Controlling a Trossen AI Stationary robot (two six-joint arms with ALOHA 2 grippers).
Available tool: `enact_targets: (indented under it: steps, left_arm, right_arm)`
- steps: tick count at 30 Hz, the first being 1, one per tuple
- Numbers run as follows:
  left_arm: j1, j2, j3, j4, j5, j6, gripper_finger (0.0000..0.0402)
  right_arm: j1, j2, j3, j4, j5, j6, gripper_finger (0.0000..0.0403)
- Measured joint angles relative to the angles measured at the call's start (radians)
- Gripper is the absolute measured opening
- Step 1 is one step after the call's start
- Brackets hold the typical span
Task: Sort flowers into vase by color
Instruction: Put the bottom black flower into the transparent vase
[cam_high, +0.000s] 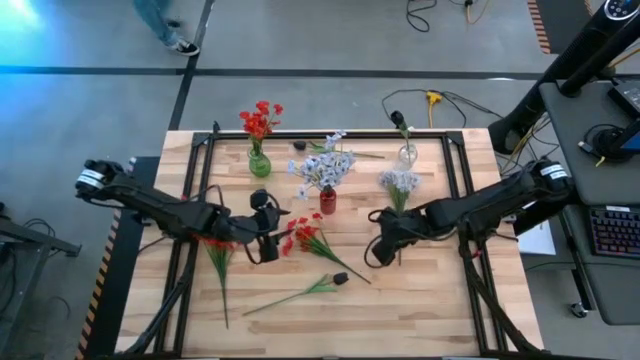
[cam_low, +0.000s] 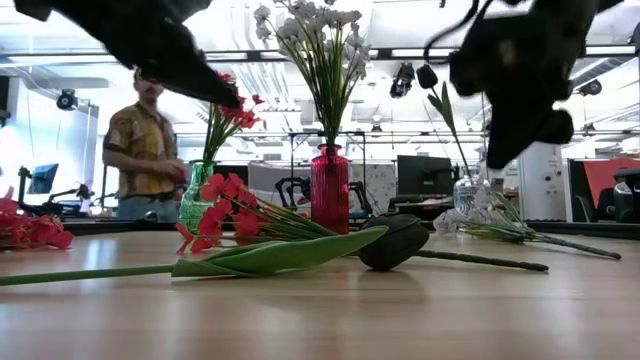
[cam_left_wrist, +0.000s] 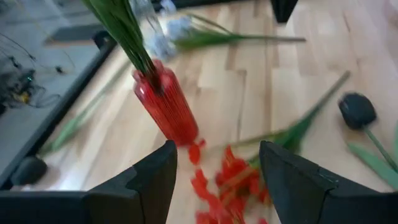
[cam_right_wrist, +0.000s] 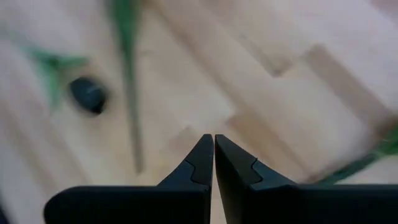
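Note:
My left gripper (cam_high: 270, 243) is open and hovers above a red flower stem (cam_left_wrist: 227, 180) lying flat on the table beside the red vase (cam_left_wrist: 165, 106), which holds blue-white flowers (cam_high: 325, 168). My right gripper (cam_right_wrist: 214, 155) is shut and empty, raised over bare wood (cam_high: 381, 250). A dark-bud stem (cam_high: 338, 278) lies on the table near the front. Another red stem (cam_high: 215, 248) lies under the left arm. A blue-white stem (cam_high: 400, 184) lies by the right arm. The green vase (cam_high: 259, 161) holds red flowers, and the clear vase (cam_high: 407, 154) holds a dark-bud stem.
The three vases stand in a row across the far half of the table. Black rails (cam_high: 190, 190) run along the tabletop's left and right sides. A person (cam_low: 143, 150) stands beyond the far edge. Bare wood lies at the near right (cam_high: 430, 310).

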Motion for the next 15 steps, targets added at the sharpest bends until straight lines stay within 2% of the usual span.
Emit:
enact_targets:
  steps: [5, 10, 15]
  left_arm:
    - [-0.041, -0.034, 0.000, -0.029, 0.022, -0.015, 0.0210]
    - [-0.080, -0.039, 0.000, -0.021, 0.022, -0.037, 0.0210]
    - [-0.138, -0.008, 0.000, -0.019, 0.048, -0.116, 0.0210]
  right_arm:
    - [0.073, 0.031, 0.105, -0.002, -0.015, -0.032, 0.0009]
    - [0.127, 0.139, 0.254, -0.061, -0.003, -0.166, 0.0009]
    - [0.162, 0.256, 0.378, -0.156, 0.125, -0.306, 0.0009]
